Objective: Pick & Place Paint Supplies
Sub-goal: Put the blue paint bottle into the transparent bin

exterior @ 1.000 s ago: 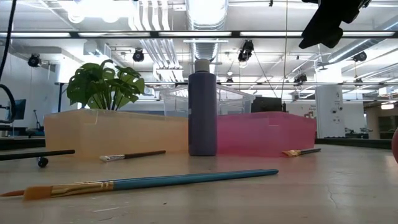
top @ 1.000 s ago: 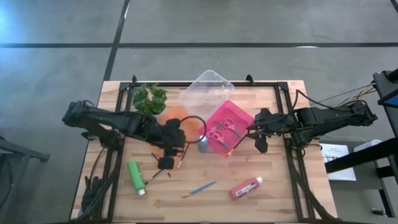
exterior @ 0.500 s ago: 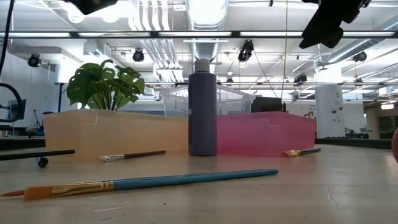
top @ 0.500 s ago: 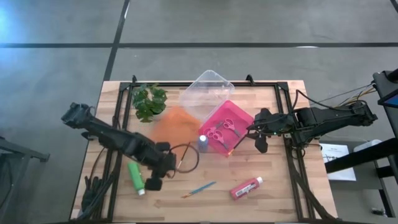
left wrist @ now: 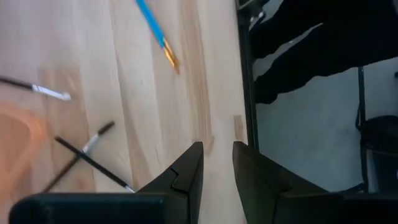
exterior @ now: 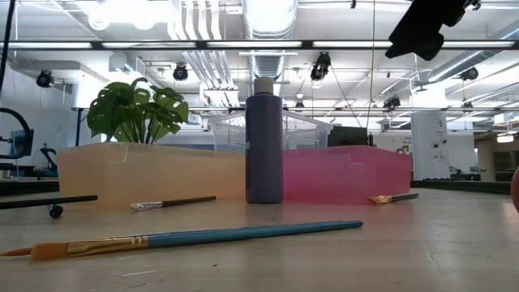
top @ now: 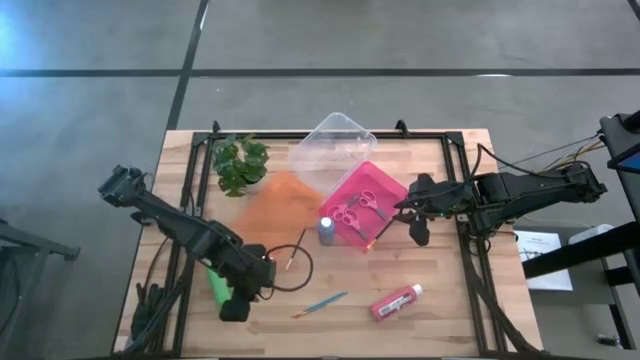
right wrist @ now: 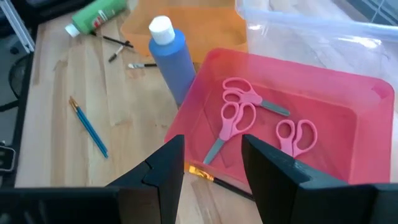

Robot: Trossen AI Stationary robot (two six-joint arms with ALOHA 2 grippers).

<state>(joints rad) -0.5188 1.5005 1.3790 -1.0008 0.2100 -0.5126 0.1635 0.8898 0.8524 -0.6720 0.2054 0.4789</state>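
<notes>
My left gripper (top: 235, 308) hangs open above bare wood near the table's near edge, beside the green paint bottle (top: 214, 290) lying under its arm; nothing is between its fingers (left wrist: 188, 171). My right gripper (right wrist: 211, 163) hovers open over the near rim of the pink tray (right wrist: 348, 106), which holds three pink scissors (right wrist: 239, 115). The blue-purple bottle (top: 327, 230) stands upright on its base beside that tray. A blue paintbrush (top: 322, 303) and the red bottle (top: 397, 300) lie flat on the table. Thin dark brushes (left wrist: 87, 155) lie near the orange tray (top: 280, 200).
A leafy plant (top: 240, 160) stands at the far left and a clear tray (top: 335, 140) at the far middle. A brush with orange bristles (right wrist: 205, 174) lies against the pink tray's near side. The table's near edge (left wrist: 242, 124) runs just past my left fingers.
My left gripper has swung away from the orange tray and the blue-purple bottle toward the table's near edge and a little left, sinking slightly and rolling at the wrist; it now covers part of the green bottle. Its fingers held nothing throughout.
</notes>
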